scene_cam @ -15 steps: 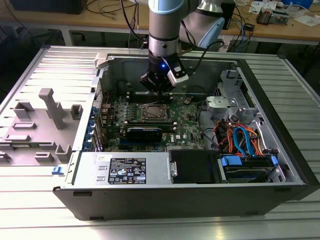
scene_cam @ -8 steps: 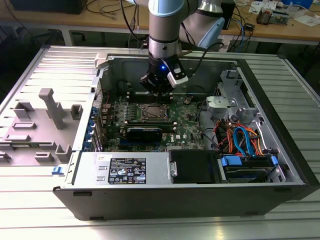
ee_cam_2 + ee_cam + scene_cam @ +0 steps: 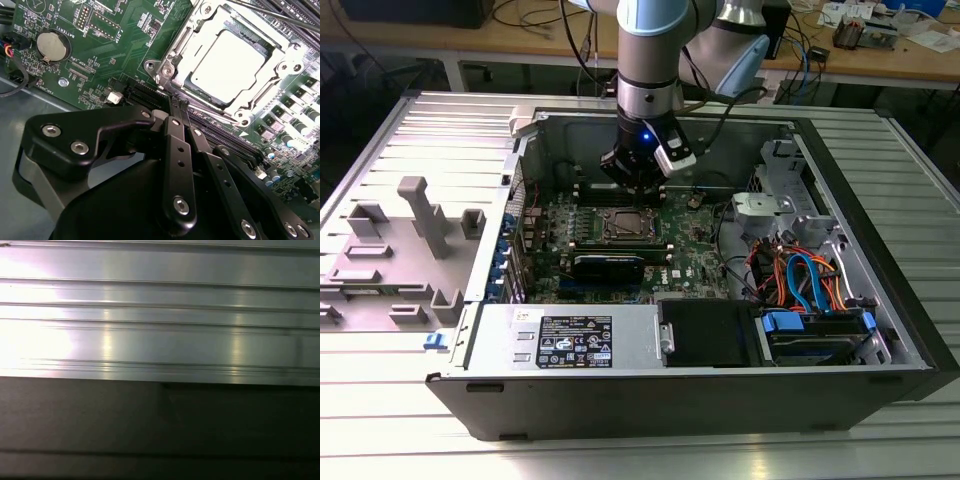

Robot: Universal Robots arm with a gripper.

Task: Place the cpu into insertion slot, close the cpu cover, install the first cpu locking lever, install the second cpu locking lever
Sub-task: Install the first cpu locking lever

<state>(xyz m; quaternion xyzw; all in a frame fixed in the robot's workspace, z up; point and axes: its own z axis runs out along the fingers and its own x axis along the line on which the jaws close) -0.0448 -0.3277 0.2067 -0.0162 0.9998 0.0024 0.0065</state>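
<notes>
the cpu sits in the insertion slot with the cpu cover down around it. my hand, fingers together, hangs just beside the slot's edge. i'd worry a sideways slip scrapes the motherboard.

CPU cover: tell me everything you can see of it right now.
The cpu cover is a thin, shiny, silvery metal frame with a large square window. It lies flat and closed on the green motherboard, and the cpu shows its dull grey top through the window. The gripper hangs close beside one edge; whether it touches cannot be told.
</notes>
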